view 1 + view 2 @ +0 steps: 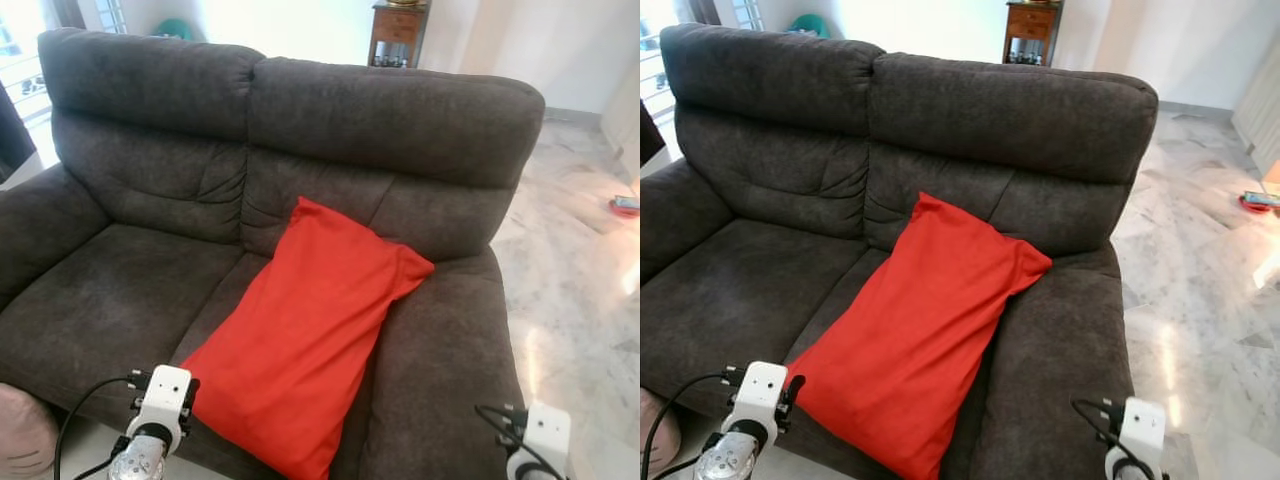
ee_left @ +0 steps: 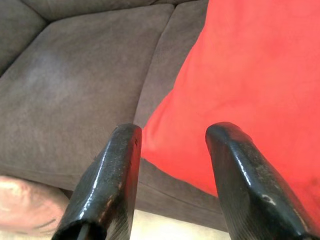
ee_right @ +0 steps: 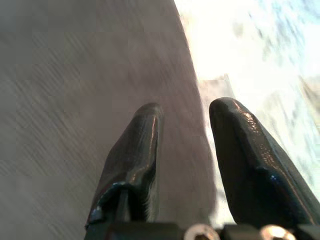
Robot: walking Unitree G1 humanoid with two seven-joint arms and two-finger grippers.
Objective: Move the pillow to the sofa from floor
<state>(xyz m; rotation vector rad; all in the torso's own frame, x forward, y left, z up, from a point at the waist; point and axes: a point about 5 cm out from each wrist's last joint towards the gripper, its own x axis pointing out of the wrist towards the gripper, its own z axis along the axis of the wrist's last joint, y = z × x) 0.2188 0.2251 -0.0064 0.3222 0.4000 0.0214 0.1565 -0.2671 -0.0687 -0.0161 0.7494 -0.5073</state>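
Wooden cabinet [image 1: 398, 32], marble floor [image 1: 570, 290]

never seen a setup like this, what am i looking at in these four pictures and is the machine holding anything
This is a walking humanoid robot with two arms, each ending in a hand of two black fingers. The two wide pictures come from a pair of cameras on its head, looking down at a dark grey sofa. A red pillow lies slanted on the sofa's right seat, its top corner leaning on the backrest. The silver and white shapes at the bottom are the robot's own wrists.

The other two pictures come from cameras on each wrist, looking along the fingers. The left hand is open and empty, in front of the sofa near the pillow's lower edge. The right hand is also open and empty, beside the sofa's outer side and the pale marble floor. Nothing is held.
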